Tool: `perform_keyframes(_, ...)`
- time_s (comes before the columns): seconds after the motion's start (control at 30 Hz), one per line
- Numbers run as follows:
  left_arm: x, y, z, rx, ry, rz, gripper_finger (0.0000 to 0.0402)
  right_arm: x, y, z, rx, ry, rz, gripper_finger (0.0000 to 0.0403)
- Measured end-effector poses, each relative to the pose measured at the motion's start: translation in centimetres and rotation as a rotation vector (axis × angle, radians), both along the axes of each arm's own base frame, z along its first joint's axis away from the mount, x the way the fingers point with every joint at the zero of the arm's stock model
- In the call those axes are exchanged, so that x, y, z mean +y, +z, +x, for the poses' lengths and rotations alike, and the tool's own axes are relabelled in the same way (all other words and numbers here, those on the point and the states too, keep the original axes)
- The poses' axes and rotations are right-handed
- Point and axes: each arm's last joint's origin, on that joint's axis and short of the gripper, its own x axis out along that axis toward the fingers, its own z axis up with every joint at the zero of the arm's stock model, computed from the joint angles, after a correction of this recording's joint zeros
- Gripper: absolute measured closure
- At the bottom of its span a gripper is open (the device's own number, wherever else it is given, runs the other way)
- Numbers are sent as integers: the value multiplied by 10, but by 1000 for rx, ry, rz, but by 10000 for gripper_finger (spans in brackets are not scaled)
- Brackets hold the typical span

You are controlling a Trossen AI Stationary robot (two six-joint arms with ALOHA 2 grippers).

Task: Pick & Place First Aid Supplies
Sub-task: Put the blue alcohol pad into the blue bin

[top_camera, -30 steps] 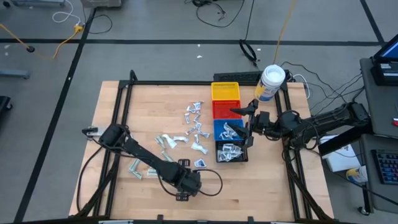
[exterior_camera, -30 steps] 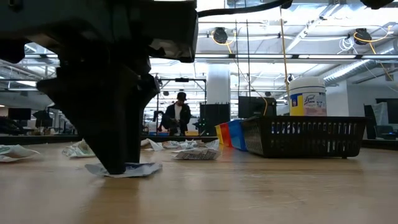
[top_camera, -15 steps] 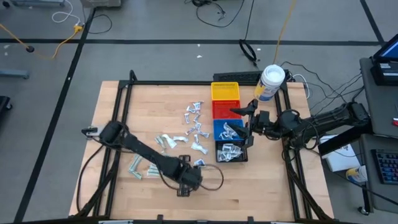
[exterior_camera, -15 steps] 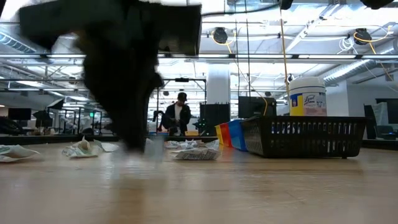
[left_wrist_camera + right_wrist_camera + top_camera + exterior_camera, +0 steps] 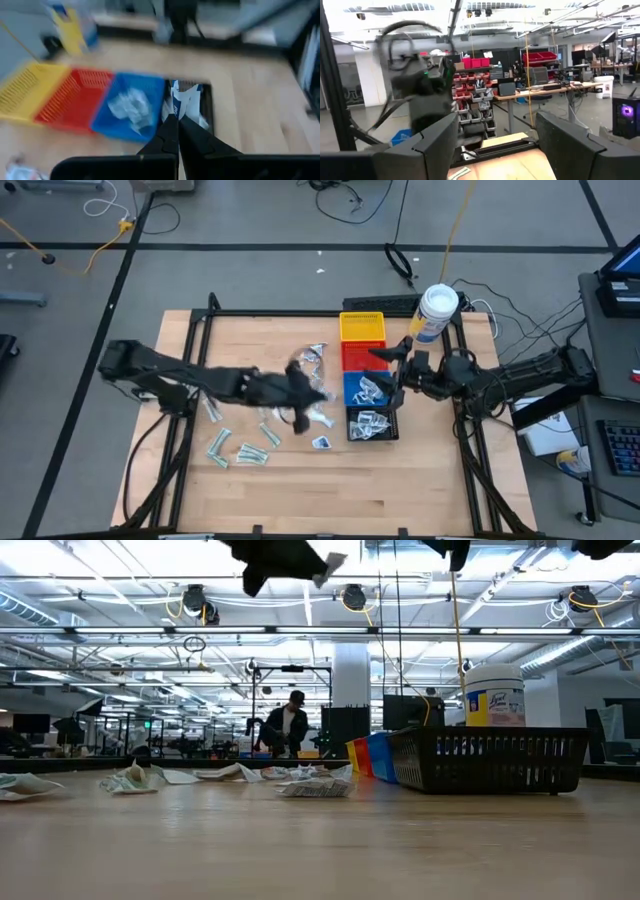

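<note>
The left gripper [image 5: 173, 131] is clenched on a white packet [image 5: 181, 102] with blue marks, pinched between its fingertips. In the high view this gripper [image 5: 303, 392] hangs above the middle of the worktop [image 5: 430, 480], just beside the row of bins; in the low view it sits high overhead with the packet [image 5: 333, 562] sticking out. Below it, loose packets [image 5: 245, 452] lie scattered on the worktop, one white one [image 5: 321, 443] near the black bin [image 5: 371, 423]. More packets fill the blue bin [image 5: 364, 389]. The red bin [image 5: 361, 354] and yellow bin [image 5: 362, 328] follow in line, with a white jar [image 5: 437, 313] past them. The right gripper [image 5: 399, 362] hangs released beside the bins, its fingers [image 5: 437, 140] wide apart. A person [image 5: 288, 725] stands far behind.
</note>
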Motion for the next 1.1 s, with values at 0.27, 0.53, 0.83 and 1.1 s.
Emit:
perform_keyframes(0.27, 54, -14, -31, -371, -22, -50, 401, -10, -4, 3, 41, -25, 23, 142)
perform_keyframes(0.53, 75, -13, -35, -433, -61, -20, 401, -22, 1, 25, 216, 45, 45, 142)
perform_keyframes(0.83, 85, -7, -36, -483, 4, -13, 401, -35, -6, 49, 180, 131, 41, 142)
perform_keyframes(1.1, 86, -1, -30, -479, 12, 3, 401, -42, -15, 63, 169, 149, 58, 142)
